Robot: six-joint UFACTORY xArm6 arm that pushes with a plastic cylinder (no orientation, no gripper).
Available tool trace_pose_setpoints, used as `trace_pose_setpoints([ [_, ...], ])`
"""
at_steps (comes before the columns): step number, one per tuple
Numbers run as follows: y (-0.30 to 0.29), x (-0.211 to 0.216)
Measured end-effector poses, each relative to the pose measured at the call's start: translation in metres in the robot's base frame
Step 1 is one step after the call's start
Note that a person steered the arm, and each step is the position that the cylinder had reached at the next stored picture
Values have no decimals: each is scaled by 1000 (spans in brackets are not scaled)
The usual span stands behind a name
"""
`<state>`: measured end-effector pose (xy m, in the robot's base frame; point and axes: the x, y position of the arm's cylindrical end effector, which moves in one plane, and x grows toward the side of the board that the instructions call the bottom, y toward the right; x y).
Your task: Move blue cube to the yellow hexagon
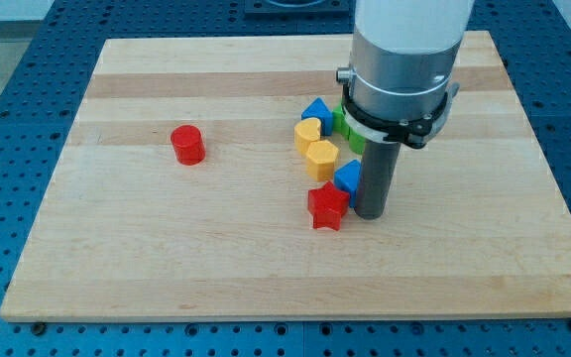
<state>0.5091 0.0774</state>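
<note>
The blue cube (348, 178) lies just below and to the right of the yellow hexagon (320, 158), touching or nearly touching it. My tip (370, 213) stands right against the cube's right side. A red star (327, 207) lies just left of my tip, below the cube. The rod and the arm's grey housing hide what is behind them.
A yellow heart-like block (308, 133), a blue triangular block (315, 109) and a partly hidden green block (343, 127) cluster above the hexagon. A red cylinder (188, 145) stands alone at the view's left. The wooden board (167, 248) lies on a blue perforated table.
</note>
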Motion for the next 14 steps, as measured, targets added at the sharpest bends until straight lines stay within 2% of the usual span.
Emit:
trace_pose_setpoints([
  [14,14,-22],
])
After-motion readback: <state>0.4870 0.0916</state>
